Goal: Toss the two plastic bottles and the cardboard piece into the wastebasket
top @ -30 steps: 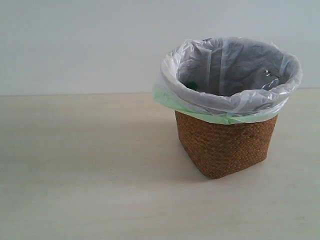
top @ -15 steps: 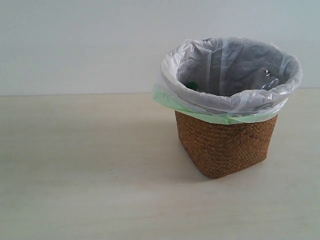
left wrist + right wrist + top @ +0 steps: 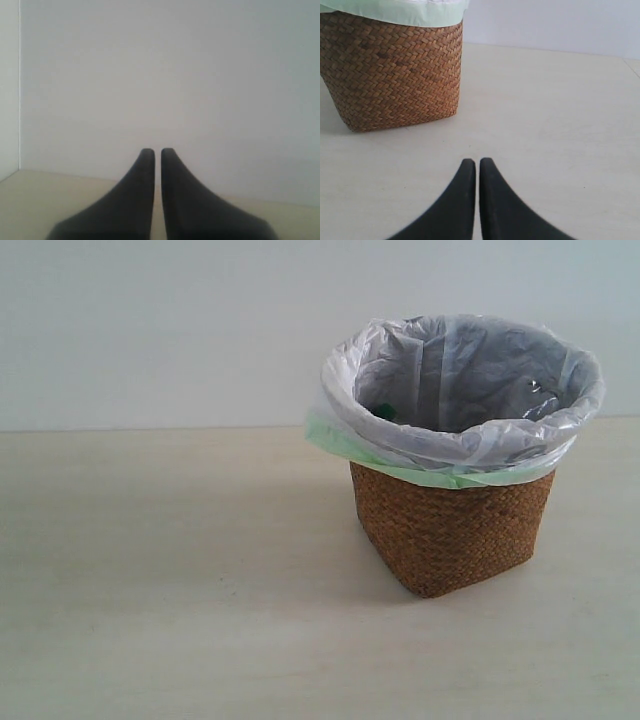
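The brown wicker wastebasket (image 3: 450,530) stands right of centre on the table, its white-and-green bag folded over the rim. Inside it, a green cap (image 3: 381,411) shows at the near left wall and a bit of clear plastic bottle (image 3: 540,393) at the right wall. The cardboard piece is hidden. Neither arm appears in the exterior view. My left gripper (image 3: 158,150) is shut and empty, facing the white wall. In the right wrist view my right gripper (image 3: 477,161) is shut and empty above the table, with the wastebasket (image 3: 390,75) a short way ahead of it.
The pale wooden table (image 3: 170,590) spreads around the basket, with a white wall (image 3: 150,330) behind it. A wall corner (image 3: 20,85) shows in the left wrist view.
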